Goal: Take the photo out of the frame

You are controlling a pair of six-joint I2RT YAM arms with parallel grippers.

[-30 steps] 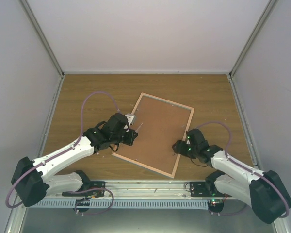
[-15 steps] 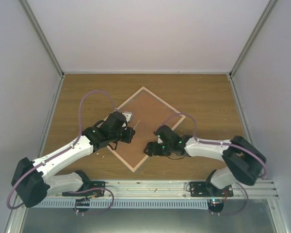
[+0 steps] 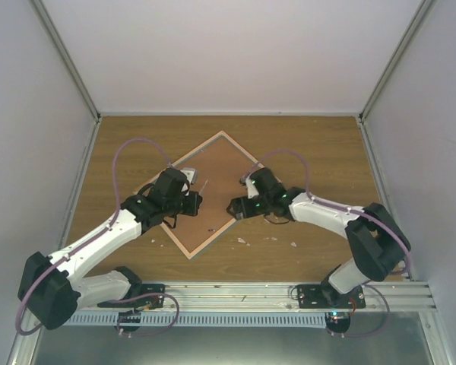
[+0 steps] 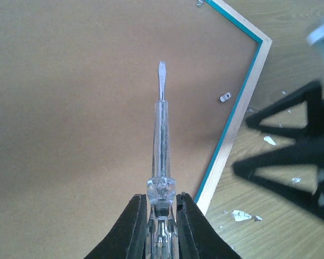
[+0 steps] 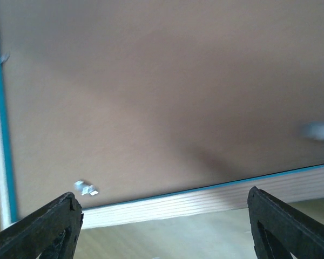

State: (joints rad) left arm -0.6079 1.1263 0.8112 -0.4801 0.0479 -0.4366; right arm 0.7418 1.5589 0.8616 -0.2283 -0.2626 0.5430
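On the left, the left gripper (image 4: 162,208) is clamping its fingers together on the clear handle of a flat screwdriver (image 4: 161,135). The blade is pointing forward over the brown back panel (image 4: 70,108), probably because the small metal tabs (image 4: 224,97) at the inner edge must be bent away before the panel can come out.

In the middle, the frame (image 3: 216,171) is lying face down on the table (image 3: 327,152), turned like a diamond. Its pale wood edging is showing around the fibreboard, with a thin turquoise line inside it. The photo is not showing in any view – it is most likely sitting under this panel, inside the frame.

On the right, the right gripper (image 5: 164,208) is hovering low over the frame's near edge with its fingers wide apart and nothing between them, perhaps getting ready to steady the frame. Small white bits (image 4: 240,215) are lying on the table beside the frame.
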